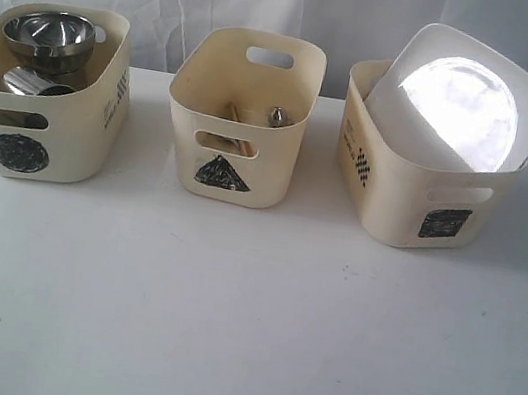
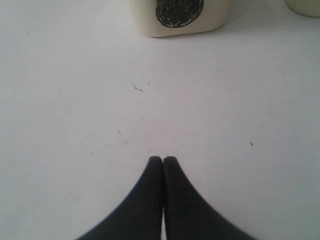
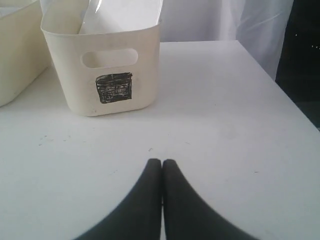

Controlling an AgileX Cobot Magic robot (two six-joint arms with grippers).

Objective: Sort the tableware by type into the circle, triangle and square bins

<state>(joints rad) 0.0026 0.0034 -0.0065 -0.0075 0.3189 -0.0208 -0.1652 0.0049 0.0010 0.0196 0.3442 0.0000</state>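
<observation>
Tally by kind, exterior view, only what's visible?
Bins: 3 (circle bin, triangle bin, square bin)
Steel bowl: 1
Steel mug: 1 showing
White plate: 1
Utensils: partly hidden, uncountable
Total: 6, plus the utensils

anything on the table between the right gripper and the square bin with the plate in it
Nothing visible. Only bare table lies between the right gripper, fingers shut, and the square bin. The plate already sits in that bin, leaning up over its rim.
</observation>
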